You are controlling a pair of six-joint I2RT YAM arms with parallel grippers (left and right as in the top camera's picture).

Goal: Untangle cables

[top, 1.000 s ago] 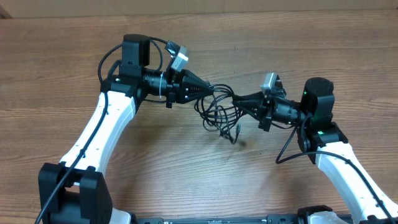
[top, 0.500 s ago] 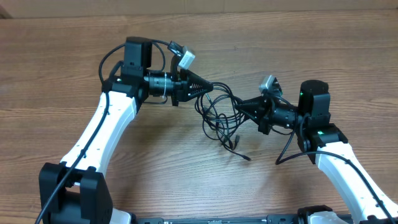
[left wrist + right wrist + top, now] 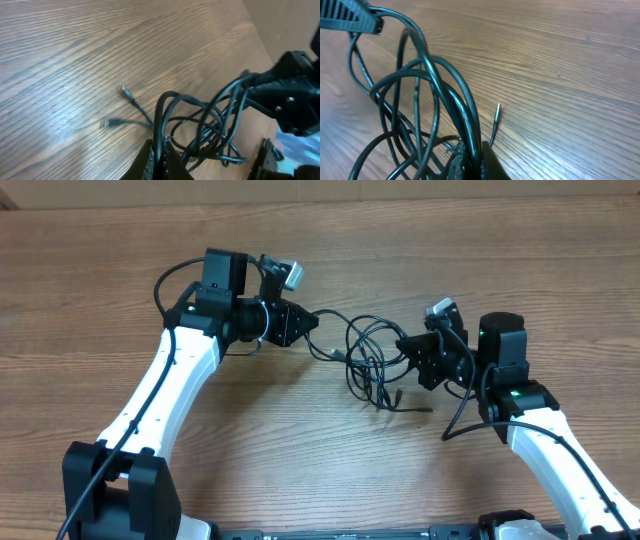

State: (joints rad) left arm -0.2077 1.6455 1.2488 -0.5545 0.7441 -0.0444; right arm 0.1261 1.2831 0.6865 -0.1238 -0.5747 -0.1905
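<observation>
Cables farther right, more spread than before.

Wood-grain table, paler strip behind, possibly a wall

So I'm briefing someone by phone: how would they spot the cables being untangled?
Look at the middle of the wooden table, between the left hand and right hand. The cables hang there as a looped knot pinched by both hands, about as thin as the black wires running along the white arms.
</observation>
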